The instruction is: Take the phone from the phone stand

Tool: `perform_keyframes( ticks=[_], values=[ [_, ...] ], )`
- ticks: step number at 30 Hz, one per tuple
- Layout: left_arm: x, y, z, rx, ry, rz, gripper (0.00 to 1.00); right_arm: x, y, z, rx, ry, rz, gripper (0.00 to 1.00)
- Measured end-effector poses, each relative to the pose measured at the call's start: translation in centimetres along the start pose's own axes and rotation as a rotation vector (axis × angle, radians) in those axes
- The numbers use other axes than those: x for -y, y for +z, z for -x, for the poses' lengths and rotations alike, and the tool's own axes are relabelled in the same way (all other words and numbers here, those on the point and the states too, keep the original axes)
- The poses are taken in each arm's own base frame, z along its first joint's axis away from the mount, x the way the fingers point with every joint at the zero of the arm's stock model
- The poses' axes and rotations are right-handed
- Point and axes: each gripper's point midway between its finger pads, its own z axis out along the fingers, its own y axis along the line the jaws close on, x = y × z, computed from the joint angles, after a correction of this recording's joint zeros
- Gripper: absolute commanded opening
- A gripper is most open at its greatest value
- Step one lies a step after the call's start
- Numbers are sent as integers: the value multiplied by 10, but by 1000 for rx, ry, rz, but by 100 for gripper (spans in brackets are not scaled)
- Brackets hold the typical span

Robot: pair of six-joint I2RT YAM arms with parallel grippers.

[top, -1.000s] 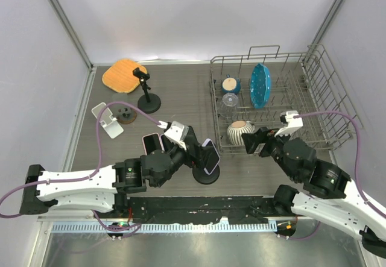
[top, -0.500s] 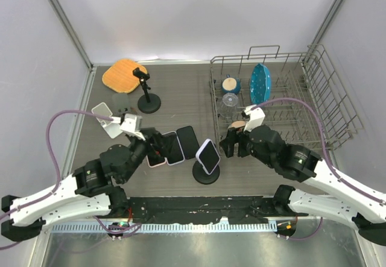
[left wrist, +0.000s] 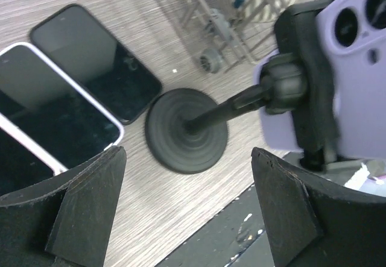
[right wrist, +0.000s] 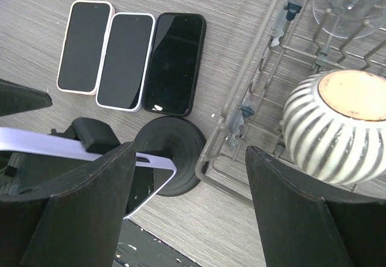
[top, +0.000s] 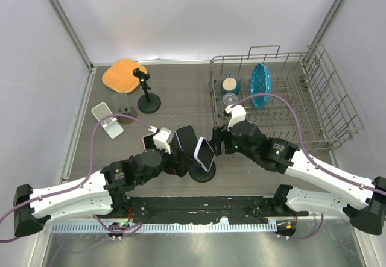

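A phone in a lavender case (top: 204,153) is clamped on a black phone stand with a round base (top: 204,174) at the table's front centre. My left gripper (top: 183,162) is open just left of the stand. In the left wrist view the base (left wrist: 186,130) lies between my fingers and the phone's back (left wrist: 356,68) is at upper right. My right gripper (top: 217,144) is open just right of the phone. In the right wrist view the phone's edge (right wrist: 90,151) runs past my left finger (right wrist: 84,207), above the base (right wrist: 170,151).
Three phones lie flat side by side left of the stand (right wrist: 125,59). A wire dish rack (top: 313,98) with a striped bowl (right wrist: 341,125), a glass and a blue dish stands right. An orange cloth (top: 123,75), a small black stand (top: 148,95) and a white holder (top: 108,119) are at back left.
My left gripper has moved down, beside the stand. My right gripper has moved left, close to the phone. The phone is still clamped on the stand.
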Motion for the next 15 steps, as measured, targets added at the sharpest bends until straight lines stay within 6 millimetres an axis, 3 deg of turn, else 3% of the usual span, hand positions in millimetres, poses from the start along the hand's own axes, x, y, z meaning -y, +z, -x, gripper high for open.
perform_keyframes(
  ticks=[5,15],
  values=[
    [22,7,1,-1,-25,-92,89,-4,10,-3,-15,-18,4,79],
    [47,19,-5,-31,-36,-191,89,-8,17,-5,-28,-41,22,78]
  ],
)
